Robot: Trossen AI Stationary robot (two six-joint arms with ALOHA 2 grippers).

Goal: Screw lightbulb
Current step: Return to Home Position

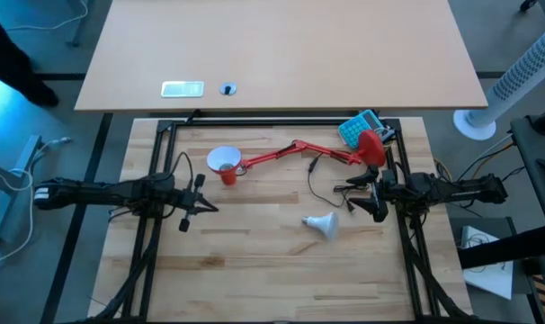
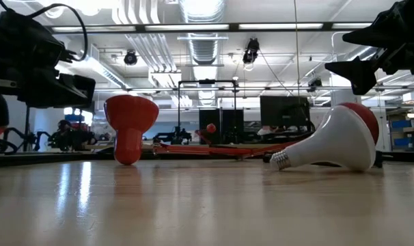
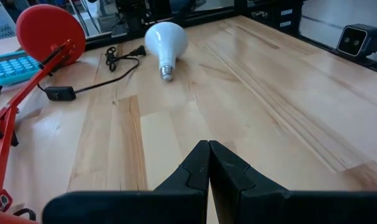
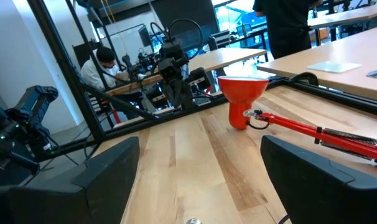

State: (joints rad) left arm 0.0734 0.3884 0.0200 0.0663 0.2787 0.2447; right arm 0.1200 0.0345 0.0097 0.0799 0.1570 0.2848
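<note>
The white lightbulb (image 1: 323, 225) lies on its side on the wooden table, its greyish screw base pointing toward the table's left; it also shows in the low view (image 2: 330, 145) and the left wrist view (image 3: 165, 42). The red desk lamp's cone shade (image 1: 225, 164) stands at the table's far left middle, opening up, its red arm (image 1: 290, 150) running right to the round red base (image 1: 371, 148). My left gripper (image 1: 205, 207) is shut and empty, left of the bulb, above the table. My right gripper (image 1: 355, 194) is open and empty, just right of and beyond the bulb.
A black cord with a plug (image 1: 331, 191) lies between the lamp arm and the bulb. A blue calculator (image 1: 358, 128) sits at the far right by the lamp base. A black frame (image 1: 272, 121) borders the table. People are in the room beyond (image 4: 107, 68).
</note>
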